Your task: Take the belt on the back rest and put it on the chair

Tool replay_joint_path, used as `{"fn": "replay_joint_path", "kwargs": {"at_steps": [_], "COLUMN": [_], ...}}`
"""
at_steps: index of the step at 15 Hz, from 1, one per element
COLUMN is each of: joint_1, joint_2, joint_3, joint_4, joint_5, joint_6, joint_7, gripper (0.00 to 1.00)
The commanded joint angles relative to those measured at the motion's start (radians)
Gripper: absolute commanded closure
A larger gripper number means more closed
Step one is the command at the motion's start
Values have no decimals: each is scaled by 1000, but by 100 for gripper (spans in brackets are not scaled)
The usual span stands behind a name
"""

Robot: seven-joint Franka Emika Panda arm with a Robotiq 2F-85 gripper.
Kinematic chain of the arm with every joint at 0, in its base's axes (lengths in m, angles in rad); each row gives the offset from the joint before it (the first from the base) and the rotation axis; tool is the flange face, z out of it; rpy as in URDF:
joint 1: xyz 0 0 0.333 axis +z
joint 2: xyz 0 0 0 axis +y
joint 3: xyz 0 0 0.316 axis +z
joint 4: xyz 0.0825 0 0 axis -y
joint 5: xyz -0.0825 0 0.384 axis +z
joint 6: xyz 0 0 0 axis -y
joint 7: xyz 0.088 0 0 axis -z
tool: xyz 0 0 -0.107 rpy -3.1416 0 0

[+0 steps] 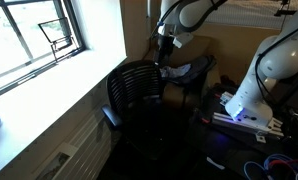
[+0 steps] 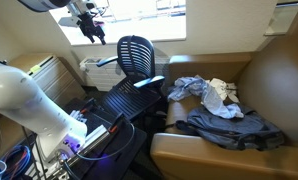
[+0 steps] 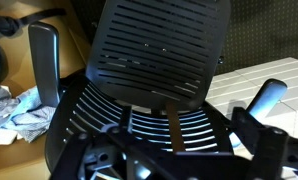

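Note:
The black office chair (image 1: 139,90) stands by the window and shows in both exterior views (image 2: 137,55). In the wrist view I look down on its curved ribbed back rest (image 3: 109,120), with the slotted seat (image 3: 159,45) beyond. The belt (image 3: 174,125), a narrow dark-brown strap, runs down across the back rest's ribs. My gripper (image 1: 167,45) hovers above the top of the back rest (image 2: 92,30). Its dark fingers (image 3: 187,150) stand apart at the bottom of the wrist view with the belt between them. The belt's lower end is hidden behind them.
A tan-brown armchair (image 2: 269,70) holds a grey-blue bundle of clothes (image 2: 214,100). My white robot arm (image 1: 259,70) stands on a base with cables (image 2: 29,100). The window sill (image 1: 59,75) and a radiator (image 3: 259,80) run close beside the chair.

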Motion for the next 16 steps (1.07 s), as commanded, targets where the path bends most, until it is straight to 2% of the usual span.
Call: {"fn": "replay_joint_path", "kwargs": {"at_steps": [1,2,4,7,9,10,11,12,13,14,15,16], "joint_1": [7,3,-35,-15,37,131,179,213,216,220,200,207], "joint_2": [-3,38,212,338,429,433,493,544,596,610,526,562], "joint_3": [-12,-2,51,74,47,-44,-87,-121,-124,-113,-101,-103], "joint_4": [1,16,63,126,215,271,347,424,488,516,413,457], "joint_5": [1,-24,-165,-444,-628,-722,-816,-910,-999,-942,-927,-927], "joint_6": [-2,19,200,301,331,330,338,336,305,246,305,283], "joint_7": [1,16,169,420,587,654,733,826,918,909,875,887], "gripper": [0,0,0,0,0,0,0,0,0,0,0,0]}}
